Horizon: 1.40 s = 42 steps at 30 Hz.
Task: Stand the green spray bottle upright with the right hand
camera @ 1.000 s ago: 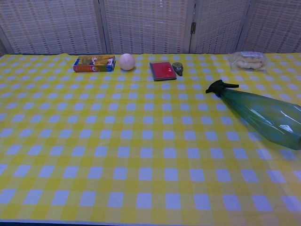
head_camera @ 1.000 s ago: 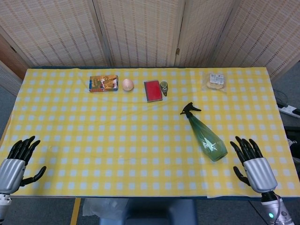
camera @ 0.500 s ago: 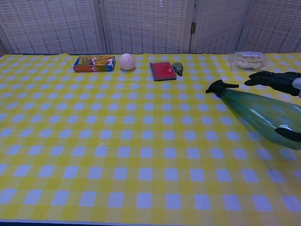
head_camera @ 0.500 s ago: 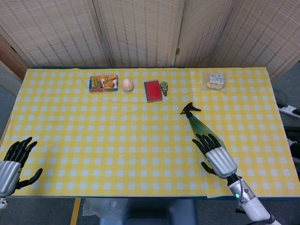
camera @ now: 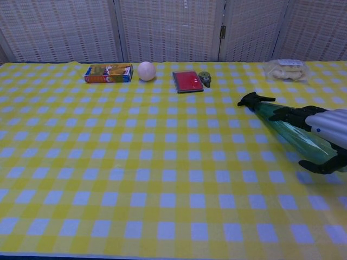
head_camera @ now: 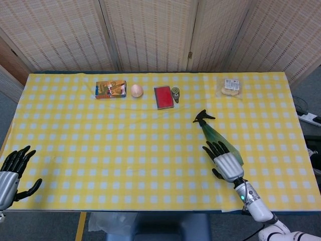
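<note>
Green spray bottle (head_camera: pixel 219 140) is lying flat on the yellow checked tablecloth (head_camera: pixel 100 150) in the head view, over on the right side, black trigger head toward the back of the table and the fat base toward the robot. Its long axis runs diagonally, nozzle end angled a bit left. The right hand (head_camera: pixel 223 160) sits over the lower body with fingers spread along the bottle, looks like it's lining up for a wrap, but I can't tell if it's actually clamped or just resting on it. Left hand (head_camera: pixel 11 170) is parked at the near-left edge, fingers apart, holding nothing, probably just staying out of the way.

Chest view shows it better: the bottle (camera: pixel 295 138) lies on its side, nozzle pointing left, and the right hand (camera: pixel 320 135) has fingers draped over the top and the thumb curling underneath. Seems placed mid-body so it can pivot the bottle up onto its base. Still not closed tight as far as I can see.
</note>
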Each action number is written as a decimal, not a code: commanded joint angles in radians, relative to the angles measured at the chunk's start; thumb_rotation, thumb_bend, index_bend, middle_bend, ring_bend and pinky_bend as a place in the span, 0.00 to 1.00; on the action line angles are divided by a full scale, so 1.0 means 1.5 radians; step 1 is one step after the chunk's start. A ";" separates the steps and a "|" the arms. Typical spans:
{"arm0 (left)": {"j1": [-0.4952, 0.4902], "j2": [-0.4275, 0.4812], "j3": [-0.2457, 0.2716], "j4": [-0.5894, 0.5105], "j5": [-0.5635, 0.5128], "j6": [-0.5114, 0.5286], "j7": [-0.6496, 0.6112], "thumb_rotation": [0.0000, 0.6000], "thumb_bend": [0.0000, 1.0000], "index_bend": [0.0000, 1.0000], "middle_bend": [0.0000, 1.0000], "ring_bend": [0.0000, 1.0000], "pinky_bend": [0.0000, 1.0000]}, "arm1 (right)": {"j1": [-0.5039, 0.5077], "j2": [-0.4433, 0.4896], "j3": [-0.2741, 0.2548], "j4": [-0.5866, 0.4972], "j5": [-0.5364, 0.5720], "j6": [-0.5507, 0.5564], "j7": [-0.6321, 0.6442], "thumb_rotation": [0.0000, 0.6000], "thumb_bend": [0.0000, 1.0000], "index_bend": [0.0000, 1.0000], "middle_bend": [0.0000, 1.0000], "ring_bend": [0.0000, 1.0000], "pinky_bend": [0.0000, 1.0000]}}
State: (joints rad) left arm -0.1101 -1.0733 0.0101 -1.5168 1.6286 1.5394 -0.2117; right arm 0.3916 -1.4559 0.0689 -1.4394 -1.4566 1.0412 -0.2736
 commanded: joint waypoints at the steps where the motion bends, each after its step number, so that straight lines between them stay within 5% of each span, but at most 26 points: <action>1: -0.001 0.000 0.000 0.000 0.000 -0.002 0.001 0.10 0.33 0.00 0.00 0.00 0.00 | 0.005 -0.001 0.004 0.022 0.017 -0.007 0.004 1.00 0.41 0.00 0.00 0.00 0.00; 18: -0.005 -0.001 -0.004 -0.003 -0.020 -0.024 0.013 0.10 0.33 0.00 0.00 0.00 0.00 | 0.052 -0.048 0.038 0.234 0.046 -0.007 0.020 1.00 0.41 0.00 0.00 0.00 0.00; 27: -0.004 0.001 -0.004 -0.008 -0.024 -0.027 0.014 0.10 0.33 0.00 0.00 0.00 0.00 | 0.045 0.006 0.024 0.204 0.034 -0.006 0.108 1.00 0.41 0.00 0.00 0.00 0.00; 36: -0.003 0.001 -0.004 -0.010 -0.023 -0.024 0.016 0.11 0.33 0.00 0.00 0.00 0.00 | 0.036 0.064 0.027 0.205 0.049 0.005 0.101 1.00 0.41 0.00 0.00 0.00 0.00; 42: -0.004 0.000 -0.005 -0.012 -0.024 -0.028 0.022 0.11 0.33 0.00 0.00 0.00 0.00 | 0.031 0.116 0.023 0.129 0.051 -0.014 0.179 1.00 0.41 0.00 0.00 0.00 0.00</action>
State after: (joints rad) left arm -0.1166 -1.0728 0.0030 -1.5352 1.5923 1.4968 -0.1785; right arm 0.4405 -1.3153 0.1056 -1.1987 -1.3839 1.0358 -0.0491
